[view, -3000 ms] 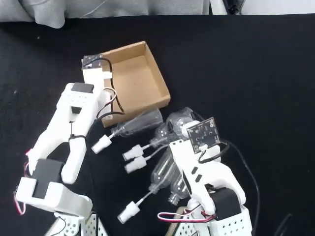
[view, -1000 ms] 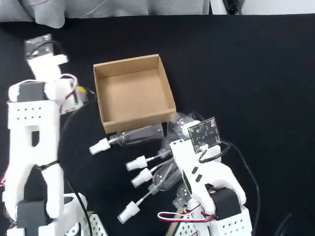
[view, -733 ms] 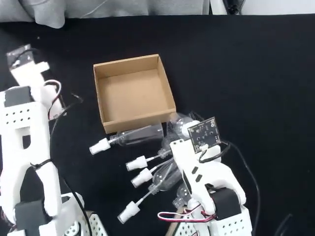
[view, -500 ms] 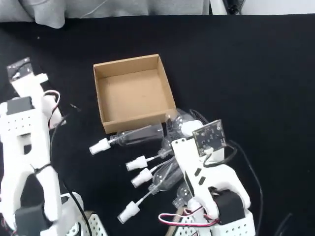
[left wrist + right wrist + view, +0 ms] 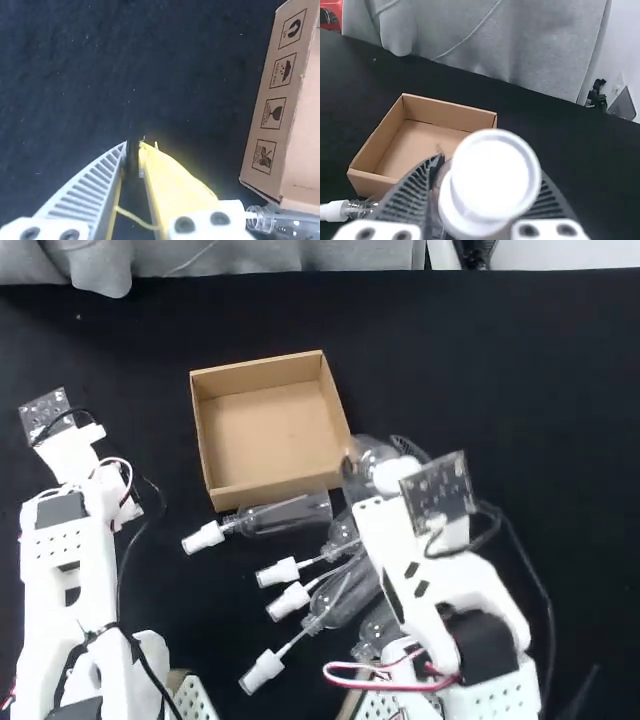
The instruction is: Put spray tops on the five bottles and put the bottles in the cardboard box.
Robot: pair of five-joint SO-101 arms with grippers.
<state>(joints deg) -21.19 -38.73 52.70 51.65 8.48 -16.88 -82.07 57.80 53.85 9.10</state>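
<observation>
**A:** What do you hold now?

**B:** My right gripper [image 5: 487, 200] is clamped on one clear bottle [image 5: 490, 170]. It is lifted just beside the near right corner of the cardboard box [image 5: 272, 488]. Its spray top is on.

**A:** What could go wrong?

**B:** I think the bottle is smooth and light, so it could turn or slip between my jaws. Also, if I carry it too low, it may hit the box wall and push the box away, because the box looks light.

**A:** And around you?

**B:** Four lying bottles [image 5: 278, 515] with white spray tops [image 5: 203, 537] are on the black table [image 5: 520, 390], under and beside my right arm. One lies along the near wall of the box. A careless swing could roll them. My left gripper [image 5: 132, 147] is closed with nothing in it. It is to the left of the box and apart from it, so it is not in the way.
</observation>
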